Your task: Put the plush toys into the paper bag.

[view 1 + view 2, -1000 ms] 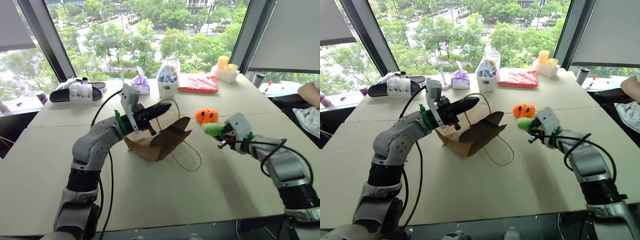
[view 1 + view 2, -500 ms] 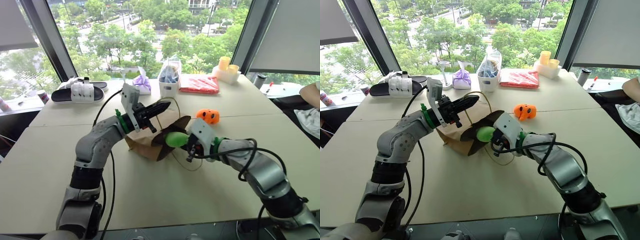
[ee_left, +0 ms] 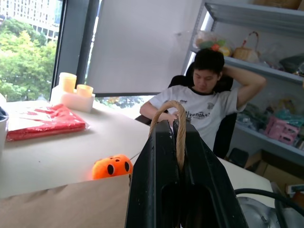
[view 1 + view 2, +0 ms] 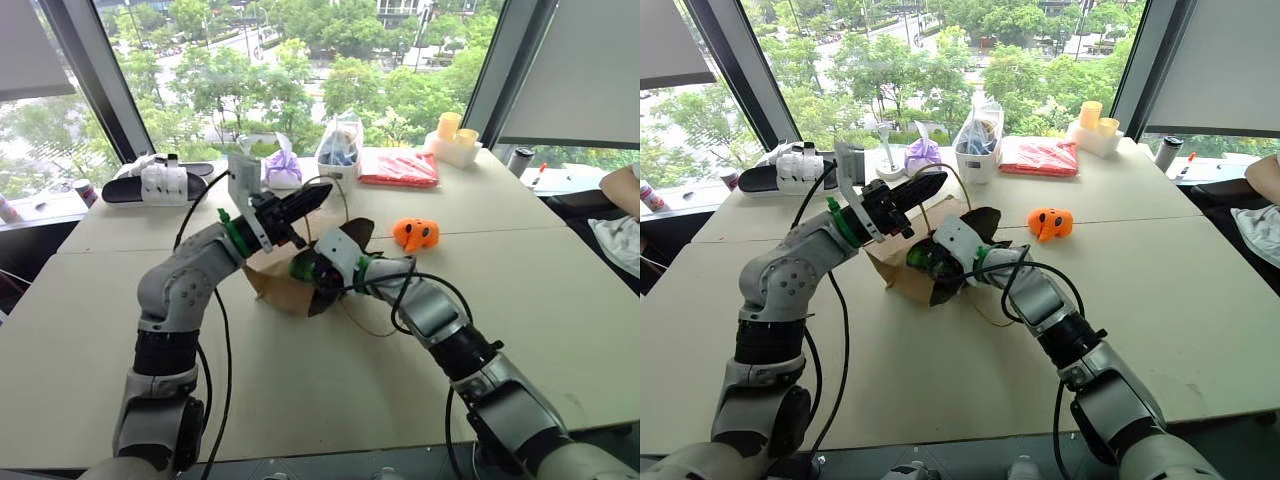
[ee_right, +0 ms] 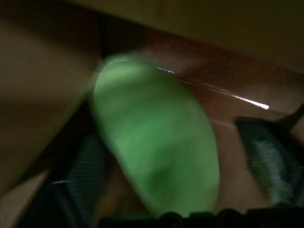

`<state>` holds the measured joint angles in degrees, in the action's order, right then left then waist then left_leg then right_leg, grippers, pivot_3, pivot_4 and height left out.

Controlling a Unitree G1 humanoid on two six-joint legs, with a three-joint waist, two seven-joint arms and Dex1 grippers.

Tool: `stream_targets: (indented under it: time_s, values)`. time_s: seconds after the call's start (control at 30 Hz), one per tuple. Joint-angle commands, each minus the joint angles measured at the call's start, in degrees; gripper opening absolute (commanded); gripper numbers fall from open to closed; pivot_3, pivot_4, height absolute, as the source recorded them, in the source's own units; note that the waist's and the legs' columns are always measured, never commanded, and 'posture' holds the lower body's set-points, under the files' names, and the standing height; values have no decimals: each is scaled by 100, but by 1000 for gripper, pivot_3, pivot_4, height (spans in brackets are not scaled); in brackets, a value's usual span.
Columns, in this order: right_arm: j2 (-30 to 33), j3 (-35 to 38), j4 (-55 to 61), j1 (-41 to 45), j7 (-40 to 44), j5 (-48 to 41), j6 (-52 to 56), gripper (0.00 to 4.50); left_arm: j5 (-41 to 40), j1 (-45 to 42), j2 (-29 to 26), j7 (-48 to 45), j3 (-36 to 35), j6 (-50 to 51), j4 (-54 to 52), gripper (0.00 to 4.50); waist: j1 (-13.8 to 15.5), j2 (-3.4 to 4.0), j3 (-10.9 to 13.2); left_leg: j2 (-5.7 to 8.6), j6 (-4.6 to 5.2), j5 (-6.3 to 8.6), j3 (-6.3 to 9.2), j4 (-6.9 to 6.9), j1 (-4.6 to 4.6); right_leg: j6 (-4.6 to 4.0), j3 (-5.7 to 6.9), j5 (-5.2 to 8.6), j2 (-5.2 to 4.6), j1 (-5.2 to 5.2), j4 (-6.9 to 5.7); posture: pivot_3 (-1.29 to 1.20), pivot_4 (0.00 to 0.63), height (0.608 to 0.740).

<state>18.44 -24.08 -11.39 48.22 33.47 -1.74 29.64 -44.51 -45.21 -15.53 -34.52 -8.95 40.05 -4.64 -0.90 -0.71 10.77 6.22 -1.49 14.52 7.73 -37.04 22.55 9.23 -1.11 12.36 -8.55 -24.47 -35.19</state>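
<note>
Left gripper (image 4: 318, 194), closed on the cord handle (image 3: 180, 124), holds the paper bag (image 4: 272, 283) up on the desk (image 4: 300, 400). Right gripper (image 4: 306, 271) reaches into the bag's mouth, fingers (image 5: 270, 166) spread apart either side of the green toy (image 5: 154, 161), apparently released, though blurred. Orange toy (image 4: 415, 233) lies on the desk just beside the bag.

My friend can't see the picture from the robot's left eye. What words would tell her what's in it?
The right gripper pushes a bright green plush toy into the brown paper bag, whose cord handle the left gripper holds up. An orange plush toy waits on the beige table.
</note>
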Motion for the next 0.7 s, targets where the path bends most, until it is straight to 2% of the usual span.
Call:
stream_targets:
  time_s: [0.03,0.17,0.27,0.33,0.43,0.53,0.7]
  values:
    - [61,214,304,206,102,128,-54,4475,-225,-206,-48,121,-236,46,-156,0,-10,0,0,1,0,0,0,0,0,0,0,0,1,-1,0,0,150,740]
    - [747,752,1631,27,474,-126,733,4475,-188,-218,-156,119,-276,6,-97,0,9,1,1,3,0,0,-1,1,2,0,0,0,2,-3,0,0,150,740]
    - [1364,2227,2384,-34,397,-696,1856,4475,-118,-202,-279,32,-269,-52,-21,0,41,1,1,3,0,0,4,-2,12,0,2,0,0,-5,3,0,150,740]
    - [1555,2616,2186,-33,221,-723,1922,4475,-107,-192,-328,-7,-234,-74,-24,0,62,-2,-1,5,0,0,9,-5,18,0,3,0,-1,-4,5,0,150,740]
    - [1643,2595,1256,97,-173,-351,1487,4475,-128,-180,-341,-18,-200,-92,-38,0,-10,-3,-1,7,5,3,0,0,5,0,3,0,1,3,8,0,150,740]
    - [1492,2408,-293,501,-600,73,626,4475,-120,-156,-314,-14,-156,-103,-85,0,-74,-1,0,-1,5,3,-24,7,-11,-4,-5,-2,3,2,1,0,150,740]
    - [820,2272,-3594,1436,-1248,400,-1189,4475,-120,-67,-336,17,-127,-68,-258,0,-167,-1,0,-2,-2,-1,-31,7,-7,-5,-6,-3,2,-2,0,0,150,740]
